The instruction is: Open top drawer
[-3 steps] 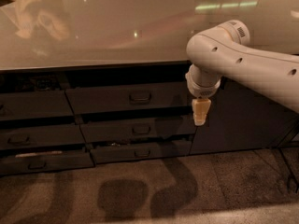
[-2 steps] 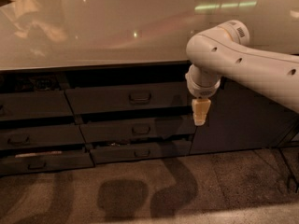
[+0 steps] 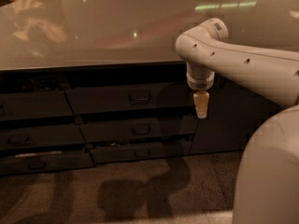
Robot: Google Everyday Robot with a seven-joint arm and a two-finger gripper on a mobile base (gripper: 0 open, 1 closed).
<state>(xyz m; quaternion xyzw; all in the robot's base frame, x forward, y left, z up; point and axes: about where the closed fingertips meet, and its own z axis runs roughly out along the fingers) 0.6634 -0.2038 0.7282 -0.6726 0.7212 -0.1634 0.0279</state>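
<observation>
Your claw (image 3: 201,109) hangs pointing down from the white arm (image 3: 243,64), just past the right end of the top drawer (image 3: 103,99) and level with its front. You cannot tell whether the claw is open or closed. The drawer sits directly under the worktop's (image 3: 93,36) front edge, and its loop handle (image 3: 139,97) is well left of the claw.

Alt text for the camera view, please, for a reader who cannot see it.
A white robot arm hangs its claw pointing down, just right of the dark top drawer, clear of its centre loop handle. Shallower drawers sit below, under a glossy countertop.
</observation>
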